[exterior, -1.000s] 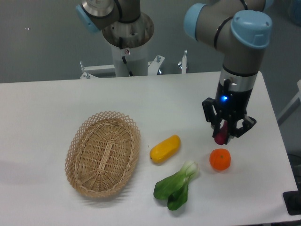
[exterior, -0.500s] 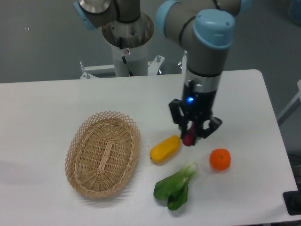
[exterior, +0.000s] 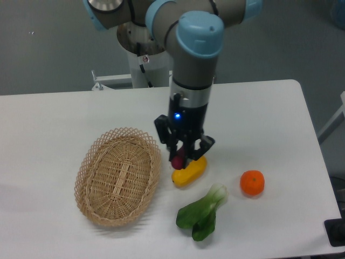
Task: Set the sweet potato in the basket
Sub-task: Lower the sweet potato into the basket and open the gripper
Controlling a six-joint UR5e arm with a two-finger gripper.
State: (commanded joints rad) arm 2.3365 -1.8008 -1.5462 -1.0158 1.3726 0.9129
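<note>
My gripper hangs over the table just right of the basket's rim, shut on the sweet potato, a small magenta tuber that pokes out below the black fingers. The fingers hide most of it. The basket, an oval of tan wicker with a lattice rim, lies at the left with nothing visible inside. The held tuber is above the left end of a yellow oblong vegetable, a short way to the right of the basket's rim.
The yellow-orange oblong vegetable lies directly beneath the gripper. A green leafy bok choy rests near the front edge. A round orange fruit sits to the right. The arm's base pedestal stands behind the table.
The gripper has carried the sweet potato leftward across the table, from above the orange fruit to above the yellow vegetable, close to the basket. Nothing on the table has shifted.
</note>
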